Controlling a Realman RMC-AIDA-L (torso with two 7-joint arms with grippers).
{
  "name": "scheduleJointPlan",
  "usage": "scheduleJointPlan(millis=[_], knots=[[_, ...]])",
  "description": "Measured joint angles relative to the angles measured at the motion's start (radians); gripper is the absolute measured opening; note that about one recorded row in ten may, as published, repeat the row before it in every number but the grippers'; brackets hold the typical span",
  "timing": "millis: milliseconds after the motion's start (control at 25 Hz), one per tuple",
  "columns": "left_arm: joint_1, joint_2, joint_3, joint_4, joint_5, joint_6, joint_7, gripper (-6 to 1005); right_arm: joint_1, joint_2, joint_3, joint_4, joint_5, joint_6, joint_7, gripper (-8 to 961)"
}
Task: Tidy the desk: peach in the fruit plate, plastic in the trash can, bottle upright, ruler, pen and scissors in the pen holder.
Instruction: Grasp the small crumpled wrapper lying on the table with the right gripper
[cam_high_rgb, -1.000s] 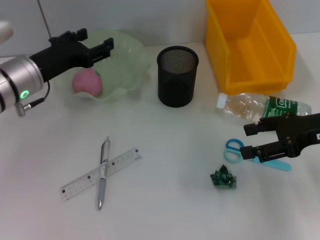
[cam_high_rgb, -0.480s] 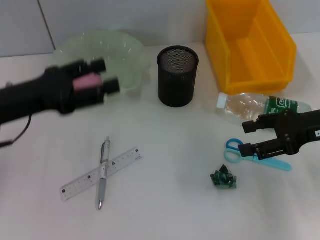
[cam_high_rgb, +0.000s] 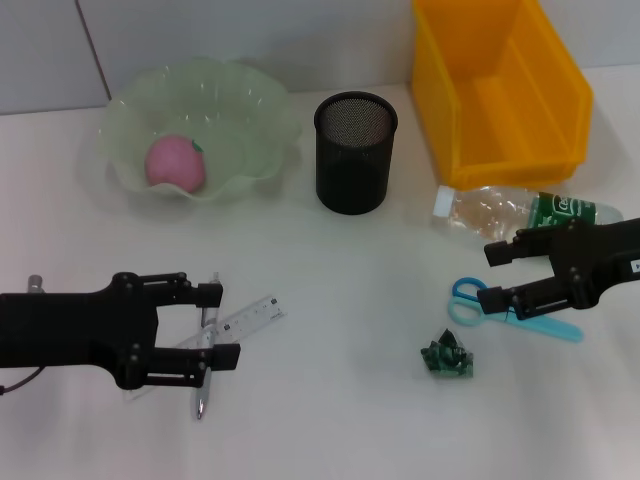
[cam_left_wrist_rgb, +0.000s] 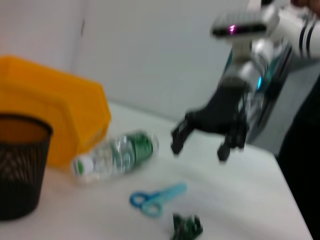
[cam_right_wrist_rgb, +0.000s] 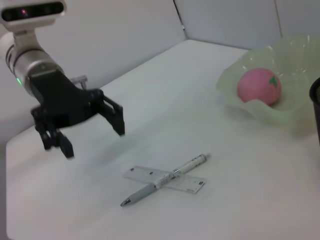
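Resting in the fruit plate (cam_high_rgb: 255, 120), peach (cam_high_rgb: 176, 162) done; ruler (cam_high_rgb: 250, 320), pen (cam_high_rgb: 209, 300), scissors (cam_high_rgb: 470, 302), bottle (cam_high_rgb: 500, 212), plastic (cam_high_rgb: 446, 358) outstanding; both claws, left (cam_high_rgb: 222, 322) and right (cam_high_rgb: 492, 276), released.

**A robot test bench, probably in a lab**

A plain white worktop (cam_high_rgb: 340, 420) is sitting against bare grey wall panels (cam_high_rgb: 200, 40). A yellow storage bin (cam_high_rgb: 500, 90) is standing at the back as the trash can, and the robot's own right arm is showing in the blurred left wrist view.
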Motion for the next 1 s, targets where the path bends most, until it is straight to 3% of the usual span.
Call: scheduleJointPlan(millis=[200, 520, 600, 640, 720, 840, 1000], knots=[[-0.001, -0.019, -0.068, 0.002, 0.050, 0.008, 0.005, 801, 0.001, -0.004, -0.074, -0.038, -0.003, -0.014, 0.056, 745], [-0.005, -0.023, -0.079, 0.003, 0.053, 0.010, 0.006, 801, 0.060, 0.007, -0.291, -0.317, -0.092, -0.128, 0.322, 734], [-0.007, -0.025, -0.079, 0.003, 0.055, 0.008, 0.007, 801, 0.079, 0.023, -0.359, -0.382, -0.146, -0.133, 0.369, 731], [-0.008, -0.026, -0.079, 0.003, 0.056, 0.005, 0.007, 801, 0.103, 0.047, -0.411, -0.441, -0.210, -0.136, 0.396, 729], [-0.008, -0.027, -0.080, 0.003, 0.057, 0.004, 0.007, 801, 0.112, 0.058, -0.426, -0.463, -0.236, -0.138, 0.402, 726], [-0.008, -0.029, -0.081, 0.003, 0.058, 0.002, 0.001, 801, 0.159, 0.108, -0.495, -0.507, -0.355, -0.137, 0.405, 722], [-0.006, -0.030, -0.081, 0.001, 0.059, 0.001, 0.002, 801, 0.185, 0.117, -0.560, -0.481, -0.385, -0.109, 0.405, 716]])
